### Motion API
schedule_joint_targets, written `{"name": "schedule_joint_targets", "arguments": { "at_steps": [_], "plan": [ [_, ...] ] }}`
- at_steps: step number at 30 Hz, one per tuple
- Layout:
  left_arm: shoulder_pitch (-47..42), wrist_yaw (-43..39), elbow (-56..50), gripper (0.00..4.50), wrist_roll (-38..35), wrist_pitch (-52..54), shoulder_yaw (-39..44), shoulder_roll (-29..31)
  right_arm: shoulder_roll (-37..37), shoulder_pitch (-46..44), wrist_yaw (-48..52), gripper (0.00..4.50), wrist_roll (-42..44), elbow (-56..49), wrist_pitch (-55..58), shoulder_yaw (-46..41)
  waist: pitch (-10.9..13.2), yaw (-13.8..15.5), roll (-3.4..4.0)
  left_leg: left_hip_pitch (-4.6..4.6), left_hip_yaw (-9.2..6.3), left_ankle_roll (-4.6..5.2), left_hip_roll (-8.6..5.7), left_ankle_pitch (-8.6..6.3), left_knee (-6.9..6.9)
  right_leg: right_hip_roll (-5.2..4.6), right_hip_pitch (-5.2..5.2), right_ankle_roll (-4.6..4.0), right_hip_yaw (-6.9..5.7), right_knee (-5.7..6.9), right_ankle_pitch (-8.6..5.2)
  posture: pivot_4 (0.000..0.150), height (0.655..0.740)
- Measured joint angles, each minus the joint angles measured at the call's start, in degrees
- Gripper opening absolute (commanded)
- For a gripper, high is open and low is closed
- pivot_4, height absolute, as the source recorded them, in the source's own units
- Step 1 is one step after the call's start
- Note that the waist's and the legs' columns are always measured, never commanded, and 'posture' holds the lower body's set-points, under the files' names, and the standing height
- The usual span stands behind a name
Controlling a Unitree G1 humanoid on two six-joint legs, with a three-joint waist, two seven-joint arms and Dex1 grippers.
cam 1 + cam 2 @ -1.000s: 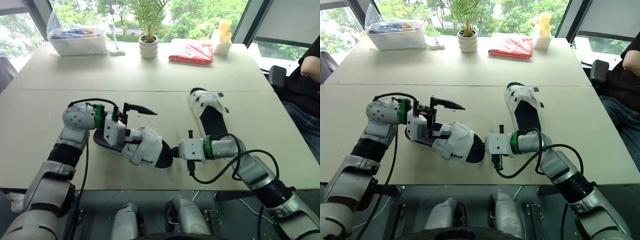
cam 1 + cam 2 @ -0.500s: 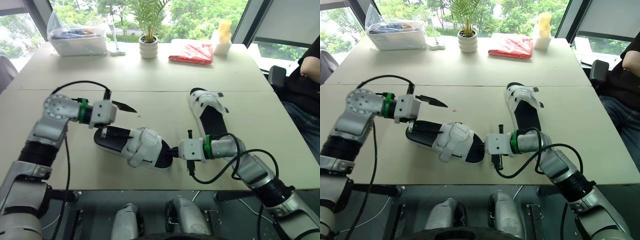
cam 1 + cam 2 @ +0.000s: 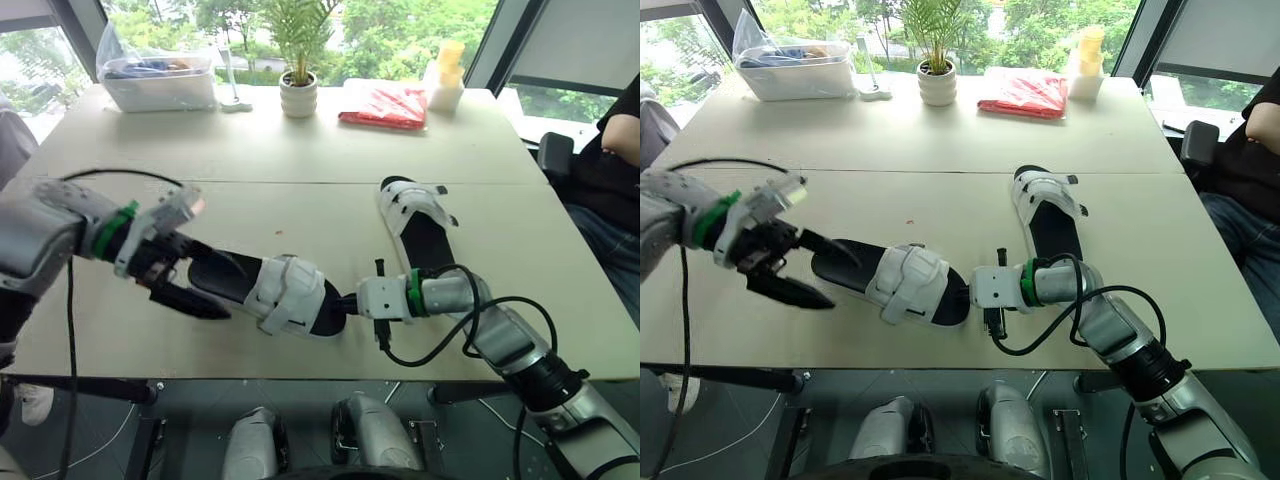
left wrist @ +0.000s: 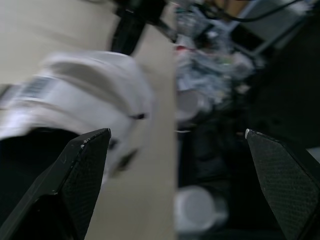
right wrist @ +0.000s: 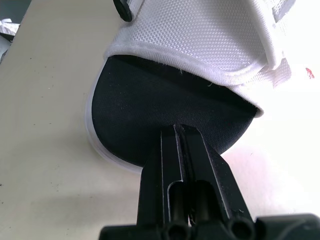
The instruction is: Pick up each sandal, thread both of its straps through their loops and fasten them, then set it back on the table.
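The near sandal, black sole with a wide white strap, lies on the table close to its front edge. My right gripper is shut on the toe edge of that sole, its fingers pressed together. My left gripper hangs open by the sandal's heel end, holding nothing; its fingers stand wide apart with the white strap ahead of them. The second sandal lies further back on the right, straps loose.
Along the far edge stand a potted plant, a clear bin, a red packet and pale bottles. A person sits at the right. The table's front edge runs just below the near sandal.
My left gripper has turned to point at the sandal from its heel end, still open. The sandal and the right gripper have stayed put.
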Motion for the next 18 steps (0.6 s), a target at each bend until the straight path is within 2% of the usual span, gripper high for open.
{"name": "schedule_joint_targets", "arguments": {
  "at_steps": [3,7,13,16,18],
  "plan": [
    [1.54,0.37,-1.56,4.47,2.41,-2.29,-0.32,-1.95,-0.01,0.08,0.08,0.0,0.0,-0.05,0.0,-0.05,-0.02,0.05,0.01,0.0,-0.01,0.0,-0.01,0.0,0.0,0.01,0.0,-0.01,0.0,0.0,0.0,0.15,0.7241],
    [1.57,4.64,-0.62,4.47,10.32,-7.12,-2.49,-9.57,0.09,0.11,0.11,0.0,0.0,-0.09,0.01,-0.09,-0.04,-0.03,-0.01,-0.04,-0.01,0.0,-0.03,0.0,0.01,0.01,-0.01,-0.02,-0.01,0.0,0.0,0.15,0.7241],
    [1.57,4.05,-0.75,4.47,12.62,-7.81,-2.72,-12.38,0.12,0.17,0.11,0.0,-0.05,-0.13,0.14,-0.15,-0.05,0.01,-0.01,-0.02,-0.01,0.0,-0.03,0.0,0.0,0.01,0.0,-0.02,0.0,0.0,0.0,0.15,0.7241],
    [1.57,3.65,-1.21,3.68,13.11,-7.21,-3.11,-13.71,0.17,0.19,0.11,0.0,-0.05,-0.18,0.15,-0.13,-0.05,-0.05,-0.01,-0.02,-0.02,0.0,-0.03,0.0,-0.01,0.01,0.0,-0.02,0.0,0.0,0.0,0.15,0.7241],
    [1.58,3.29,-1.21,2.67,13.49,-7.18,-3.11,-13.77,0.18,0.23,0.11,0.0,-0.05,-0.23,0.16,-0.13,-0.05,-0.04,0.0,-0.02,-0.02,0.0,-0.03,0.0,-0.01,0.02,-0.01,-0.03,-0.01,0.0,0.0,0.15,0.7241]
  ]
}}
